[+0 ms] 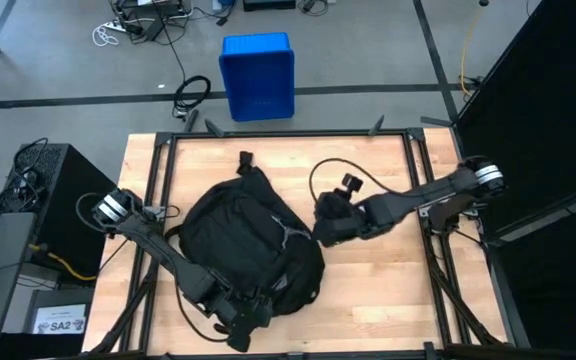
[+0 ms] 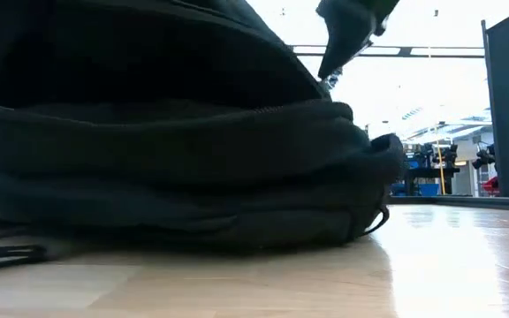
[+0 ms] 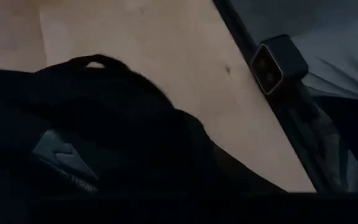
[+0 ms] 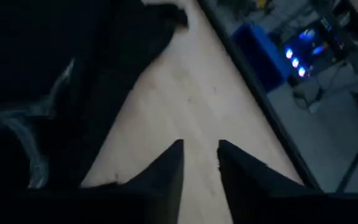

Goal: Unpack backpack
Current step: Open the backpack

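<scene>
The black backpack lies on the wooden table, left of its middle, and fills the low view. My left gripper is shut at the backpack's near edge, and dark fabric fills the lower left of its wrist view and hides its fingers. My right gripper hovers at the backpack's right side. Its fingers are open, and only bare wood shows between them. In the low view it points down above the backpack's top. My left gripper is shut on the backpack's fabric at its near edge. The black cloth and the gripper itself hide the place of contact, so which part or how many layers it has cannot be told. The backpack's bottom rests on the table.
A blue crate stands on the floor beyond the table's far edge. Bare wood lies right of the backpack. Metal frame rails run along the table's sides. A black curtain stands at the right.
</scene>
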